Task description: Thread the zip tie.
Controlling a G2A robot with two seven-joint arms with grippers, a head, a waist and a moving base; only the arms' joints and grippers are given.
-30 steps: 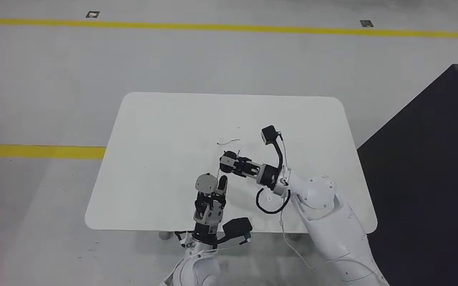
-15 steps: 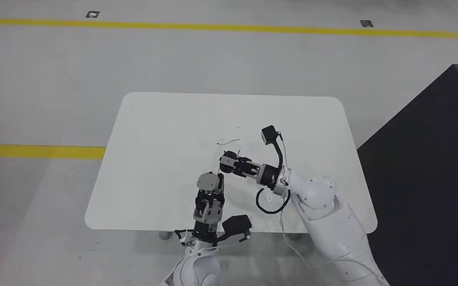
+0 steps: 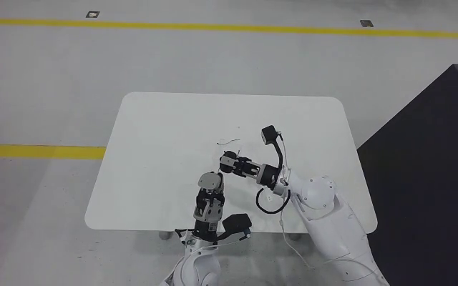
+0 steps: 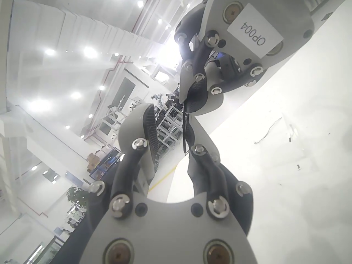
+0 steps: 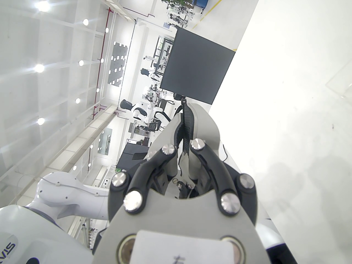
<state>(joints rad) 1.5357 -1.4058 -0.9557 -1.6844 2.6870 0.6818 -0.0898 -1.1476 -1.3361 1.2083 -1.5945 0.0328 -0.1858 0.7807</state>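
Black ribbed plastic, the zip tie (image 5: 183,102) is pinched between the pads of the right gripper (image 5: 184,112). The jaws are closed tight on it. One end, with a small blocky head, pokes out past the fingertips, and the strap runs back between the fingers toward the wrist.

In the left wrist view the right gripper (image 4: 189,102) points down, and the zip tie (image 4: 183,135) leaves its tips as a thin dark strip. The left gripper (image 4: 169,122) faces the right gripper tip to tip. Its fingers (image 4: 134,130) are partly closed and hold nothing. The free end of the zip tie reaches into the gap between them and lies close along the inner face of the finger nearer the table (image 4: 302,105). I cannot tell whether it touches that finger.

From the top view both tools are above the white table (image 3: 179,143). The left gripper (image 3: 215,180) is just beside the right gripper (image 3: 227,159), on the robot's side of it.

A thin dark strand (image 3: 230,139) lies flat on the table just beyond the right gripper, on the side away from the robot. The left wrist view shows the strand (image 4: 268,131) curved, with a few small dark specks (image 4: 298,167) scattered near it.

A dark panel (image 3: 422,157) stands well off to the right gripper's right, past the table's edge. It shows as a dark square (image 5: 198,67) in the right wrist view.
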